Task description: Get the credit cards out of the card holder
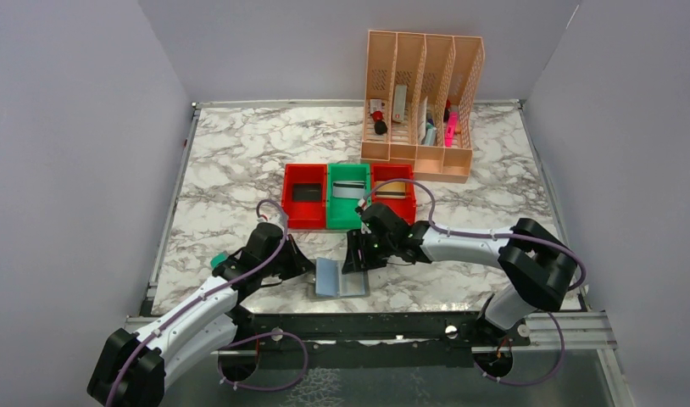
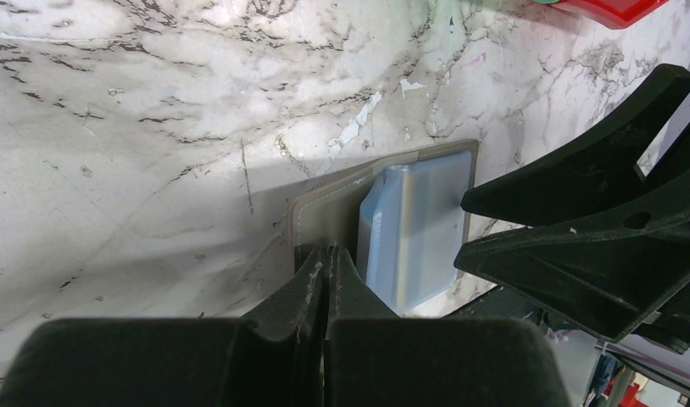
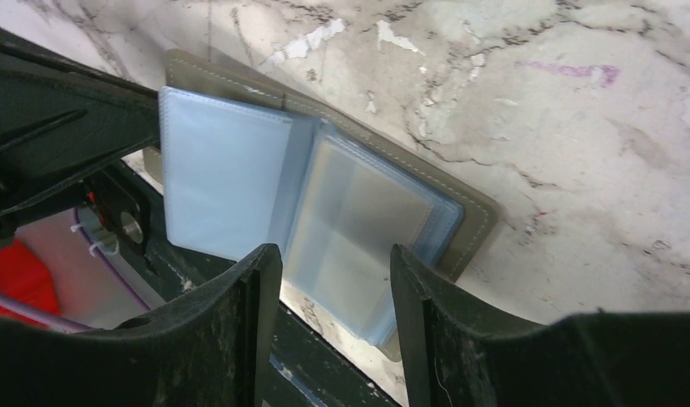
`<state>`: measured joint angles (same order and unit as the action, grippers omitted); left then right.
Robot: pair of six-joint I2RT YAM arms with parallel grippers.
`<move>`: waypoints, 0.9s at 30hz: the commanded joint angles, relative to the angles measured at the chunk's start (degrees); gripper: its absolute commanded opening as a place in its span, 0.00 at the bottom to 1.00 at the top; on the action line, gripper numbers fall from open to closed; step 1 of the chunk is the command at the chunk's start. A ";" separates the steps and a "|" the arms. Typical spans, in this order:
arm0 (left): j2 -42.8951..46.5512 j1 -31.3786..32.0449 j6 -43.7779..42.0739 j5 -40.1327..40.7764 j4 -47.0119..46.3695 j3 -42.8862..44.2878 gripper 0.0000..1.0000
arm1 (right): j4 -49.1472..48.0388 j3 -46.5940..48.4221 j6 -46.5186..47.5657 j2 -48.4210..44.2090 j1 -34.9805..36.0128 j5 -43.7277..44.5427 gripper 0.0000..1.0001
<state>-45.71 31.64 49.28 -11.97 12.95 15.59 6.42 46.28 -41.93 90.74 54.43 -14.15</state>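
The card holder [image 1: 340, 278] lies open, grey cover down, at the near edge of the marble table [image 1: 231, 161], between the two arms. The left gripper [image 2: 329, 264] is drawn fully together with no gap, its tips at the left edge of the cover. Whether it presses the cover down cannot be confirmed. The right gripper [image 3: 335, 254] is parted to a moderate gap, holds nothing, and hovers over the clear sleeves [image 3: 358, 212] of the right panel. No card can be made out in the sleeves that show, and the inner leaves are hidden. Three credit cards are already out, just beyond the holder: the black card [image 1: 308, 192] in the left red bin [image 1: 304, 222], the silver-grey card [image 1: 350, 188] in the green bin [image 1: 348, 220], and the gold-tan card [image 1: 394, 191] in the right red bin [image 1: 393, 170]. Handling, as a judgement: the holder is light and its plastic leaves are soft and slick, so it will likely slide on the marble unless pinned at the stiffer stitched cover. Any card left inside would be thin, stiff and slippery. Take it by the short edge projecting from the pocket mouth and draw it straight along the pocket. Pinching through a leaf risks lifting the entire holder.
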 commanded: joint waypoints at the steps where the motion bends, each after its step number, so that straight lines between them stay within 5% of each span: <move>1: 0.01 0.25 0.32 0.38 -1.34 -0.39 0.00 | 2.75 0.58 0.29 -1.73 0.41 4.74 0.56; 27: -0.04 0.35 0.12 -0.23 -1.62 -0.83 0.00 | -6.52 0.76 -2.16 2.18 0.41 -6.60 0.54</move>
<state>-45.87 31.64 49.28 -11.99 12.91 15.51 3.84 45.80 -42.35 92.03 54.43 -17.52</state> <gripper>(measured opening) 0.009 0.532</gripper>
